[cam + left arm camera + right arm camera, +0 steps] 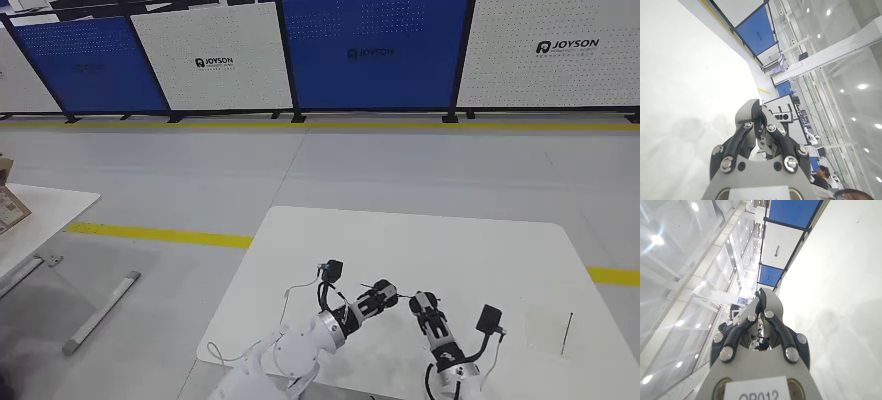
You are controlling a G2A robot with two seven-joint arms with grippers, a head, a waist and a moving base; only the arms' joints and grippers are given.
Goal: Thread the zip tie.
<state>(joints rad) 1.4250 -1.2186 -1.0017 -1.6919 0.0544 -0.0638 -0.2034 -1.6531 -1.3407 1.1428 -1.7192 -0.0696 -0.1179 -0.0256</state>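
A thin dark zip tie [567,333] lies on the white table [400,250] near its right edge, on a faint clear sheet [543,328]. Both arms sit low at the table's front edge, well left of the tie. My left gripper [386,293] [759,106] has its fingers pressed together, and I see another thin dark zip tie between them. My right gripper [421,299] [761,294] stands just beside it, fingers also closed with the end of that second tie in them. The two gripper tips are close to each other, a short gap apart.
The table's far half is bare white surface. A second white table [40,215] stands off to the left across the floor. Blue and white fence panels [375,55] line the back, beyond a yellow floor line.
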